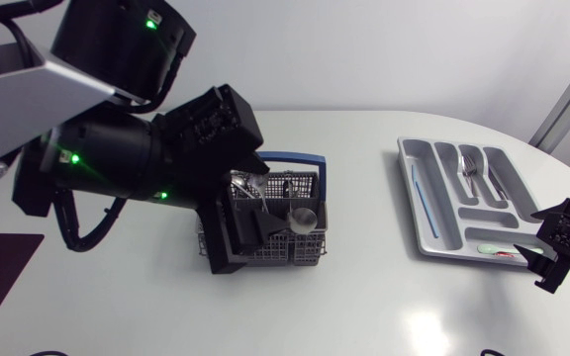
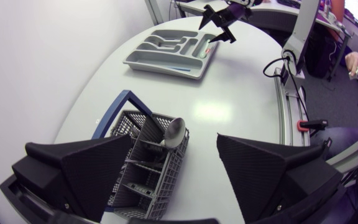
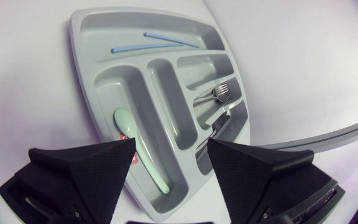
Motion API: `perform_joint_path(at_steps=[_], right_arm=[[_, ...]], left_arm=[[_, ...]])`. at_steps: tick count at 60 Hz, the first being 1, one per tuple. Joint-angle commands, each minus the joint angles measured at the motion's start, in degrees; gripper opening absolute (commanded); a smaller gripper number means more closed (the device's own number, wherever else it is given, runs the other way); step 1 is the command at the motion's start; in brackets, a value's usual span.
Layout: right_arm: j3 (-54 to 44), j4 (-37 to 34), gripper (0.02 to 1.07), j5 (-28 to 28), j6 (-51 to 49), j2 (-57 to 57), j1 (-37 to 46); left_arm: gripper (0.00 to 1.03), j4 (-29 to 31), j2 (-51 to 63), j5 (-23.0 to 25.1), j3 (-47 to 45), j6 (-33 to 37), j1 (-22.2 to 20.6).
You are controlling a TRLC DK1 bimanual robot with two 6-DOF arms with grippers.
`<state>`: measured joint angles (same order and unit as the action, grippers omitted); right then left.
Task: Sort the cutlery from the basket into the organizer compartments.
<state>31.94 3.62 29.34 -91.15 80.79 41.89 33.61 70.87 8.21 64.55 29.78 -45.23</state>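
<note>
Silver spoon (image 2: 174, 132) stands bowl-up at the basket's (image 1: 290, 252) 4 o'clock corner, so the left gripper (image 2: 174, 149), fingers wide over it, should straddle its neck, pinch and lift straight; the right gripper (image 3: 171, 146) hangs wide-open over the organizer (image 3: 79, 37) at 3 o'clock.

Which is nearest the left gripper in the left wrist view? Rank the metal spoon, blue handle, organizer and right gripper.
1. Metal spoon: in the basket, between the left gripper's open fingers.
2. Blue handle: at the basket's far side, just ahead.
3. Organizer: well ahead, across the table.
4. Right gripper: over the organizer's far end.
</note>
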Motion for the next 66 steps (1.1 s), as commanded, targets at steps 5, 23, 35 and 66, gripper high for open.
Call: perform_joint_path(at_steps=[5, 23, 35, 66], right_arm=[[0.7, -4.9, 1.00, 0.8, 6.3, -3.9, -3.3], [2.2, -20.9, 1.01, 3.4, 22.8, -13.3, -13.2], [4.3, -29.5, 1.01, 3.8, 37.3, -21.6, -25.8], [12.2, -31.0, 0.92, 3.1, 70.0, -17.2, -54.5]], left_arm=[[0.97, 1.6, 2.6, -0.6, 1.6, 5.8, -0.6], [0.97, 2.5, 4.6, -0.6, 2.1, 9.5, -0.9], [0.97, 2.0, 4.7, -0.6, 0.1, 10.5, -0.6], [0.97, -3.5, 3.8, -0.6, -8.1, 10.8, 0.0]])
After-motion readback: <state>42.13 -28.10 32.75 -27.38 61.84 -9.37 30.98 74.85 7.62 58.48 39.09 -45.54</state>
